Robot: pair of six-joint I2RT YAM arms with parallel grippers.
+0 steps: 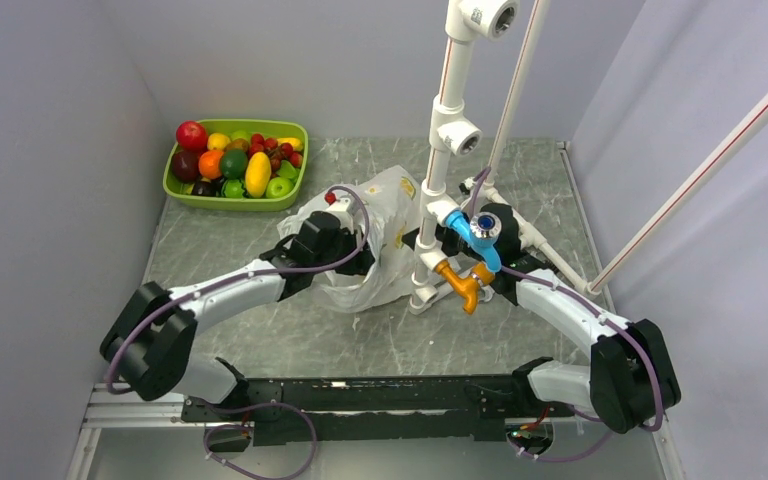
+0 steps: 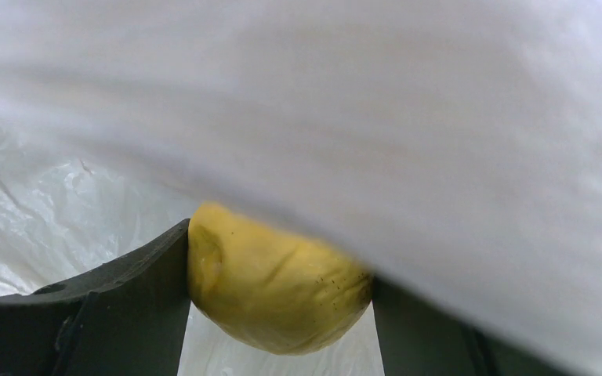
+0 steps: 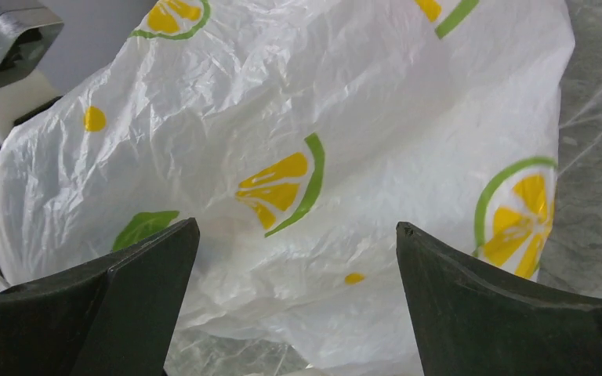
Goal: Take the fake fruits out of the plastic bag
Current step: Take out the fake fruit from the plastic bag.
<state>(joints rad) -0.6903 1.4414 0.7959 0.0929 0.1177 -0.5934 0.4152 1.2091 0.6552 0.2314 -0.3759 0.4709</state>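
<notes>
You have two containers here. The plastic bag [image 1: 385,205] lies crumpled at the middle of the table [image 1: 260,340], a thin white bag printed with lemon slices and green leaves. The green tray [image 1: 230,204] stands at about 10 o'clock from the bag, close beside it, near the far left corner.

In the tray you see a heap of fruits: a red apple [image 1: 191,134] at its far left corner, a dark maroon apple [image 1: 185,165] just below it, an orange [image 1: 211,163], a lime [image 1: 233,162] and some small strawberries [image 1: 272,150] toward 2 o'clock.

Inside the bag, your left wrist view shows one yellow lemon-like fruit [image 2: 274,290]. Its upper part is hidden under a fold of the bag film. The left gripper [image 2: 281,254] reaches into the bag from its 9 o'clock side and is closed on this fruit, which touches both fingers [image 2: 125,305]. The long axis of the fruit lies across the gripper, in that view about from 10 o'clock to 4 o'clock. The end with a small dent is against the left finger.

Your right gripper [image 3: 296,225] is at the 3 o'clock side of the bag, partly hidden behind the white pipe stand [image 1: 440,200] in the top view. It is spread wide with nothing between its fingers. The printed side of the bag is just ahead of them.
</notes>
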